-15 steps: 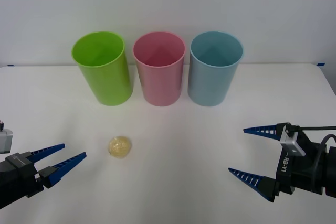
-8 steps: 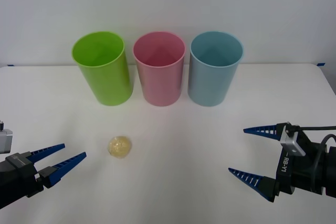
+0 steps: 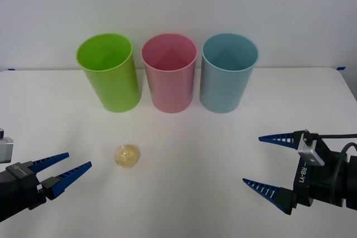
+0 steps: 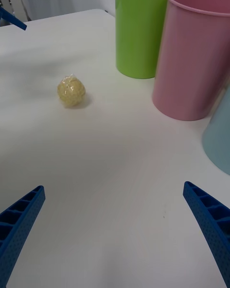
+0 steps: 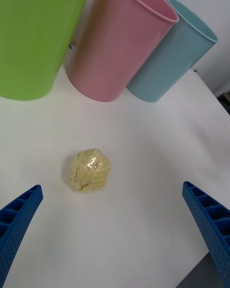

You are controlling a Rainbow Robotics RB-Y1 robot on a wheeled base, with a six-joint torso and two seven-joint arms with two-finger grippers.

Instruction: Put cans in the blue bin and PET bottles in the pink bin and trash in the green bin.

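Trash (image 3: 127, 155) sits alone on the white table (image 3: 184, 137), a small pale-yellow ball with a bumpy, slightly glossy skin, like something crumpled inside clear film; from where the robot stands it lies at about eleven o'clock, short of the three cups and touching none of them. Behind it, in a row at twelve o'clock, stand the green bin (image 3: 109, 73), the pink bin (image 3: 169, 72) and the blue bin (image 3: 228, 73), all upright, rims up, close beside one another; the green one is the nearest to the ball, at roughly its twelve o'clock.

Left gripper (image 3: 62, 170) hangs high at the ball's eight o'clock, near it but apart, fingers spread wide and holding nothing; its wrist camera has the ball lying between the two blue tips. Right gripper (image 3: 266, 160) waits well off at the ball's three o'clock, also spread wide and empty.

I'd judge the ball to be very light and somewhat squashy, with a film slick enough to let it roll or squirt away from a one-sided touch; best taken across its widest middle, both pads closing evenly, gently, low toward the table.
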